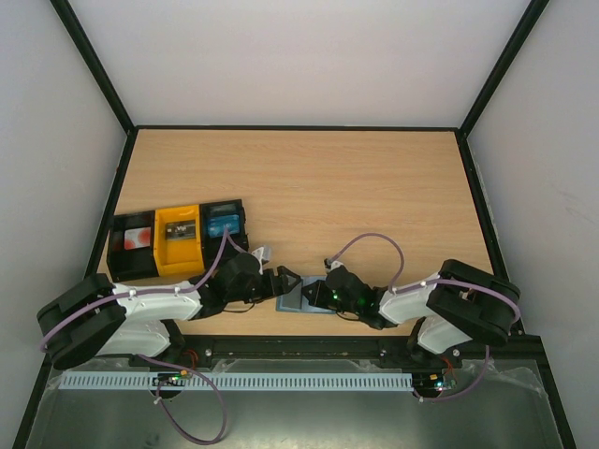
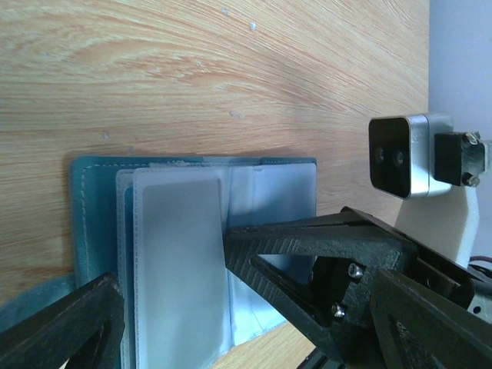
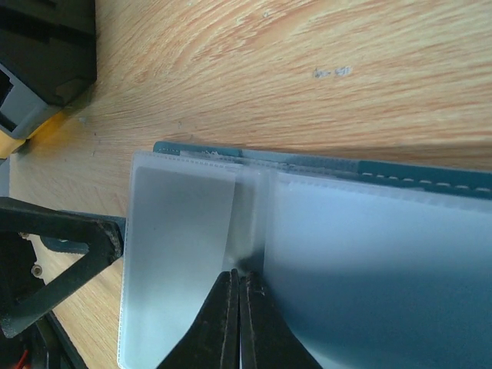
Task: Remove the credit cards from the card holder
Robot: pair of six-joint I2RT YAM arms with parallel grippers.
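Note:
The teal-blue card holder (image 1: 301, 299) lies open on the table's near edge between both grippers. In the left wrist view it (image 2: 84, 223) shows clear plastic sleeves, one holding a pale grey card (image 2: 177, 254). My left gripper (image 2: 173, 307) is open, with one finger on each side of that sleeve. In the right wrist view the card (image 3: 181, 254) sits in the left sleeve of the holder (image 3: 323, 163). My right gripper (image 3: 239, 296) is shut, its tips pressed at the seam between two sleeves. Whether a thin sleeve is pinched there cannot be told.
Three box trays stand in a row at the left: a black one (image 1: 133, 245), a yellow one (image 1: 178, 240) and a black one with a blue item (image 1: 225, 224). A tray corner (image 3: 46, 54) shows in the right wrist view. Black frame rails border the table.

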